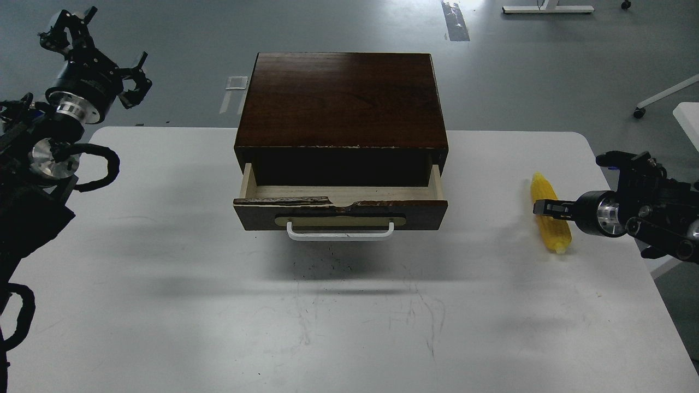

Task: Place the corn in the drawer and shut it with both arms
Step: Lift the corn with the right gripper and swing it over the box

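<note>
Corn (550,219) lies on the white tabletop (164,305), far right side, well apart from the cabinet (341,101). Cob runs roughly front-to-back w/ its pointed tip at the far end, blunt end toward the near edge.

Right gripper (540,208) comes in from the right edge, low over the tabletop, its tip overlapping the cob about mid-length. Jaws there are seen small and dark; can't tell whether they're apart or clamped on the corn, nor if they actually touch it. Silver joint ring sits just behind the tip, the rest of the right arm (655,218) trailing off past the tabletop's right edge.

Drawer (341,203) is pulled partway out of the dark brown cabinet, centre of the tabletop toward the far side. Pale wood interior showing, nothing visible inside the part that's exposed. Front top edge is chipped, esp. left of centre. White bar handle (339,233) hangs on a brass-coloured oval plate on the drawer front.

Left gripper (101,46) is raised at the far left, beyond the tabletop's far left corner, well apart from the cabinet and holding nothing. Its jaws are spread apart, black prongs splayed to either side. Black cable loop (104,166) curls below the left arm's silver joints.
</note>
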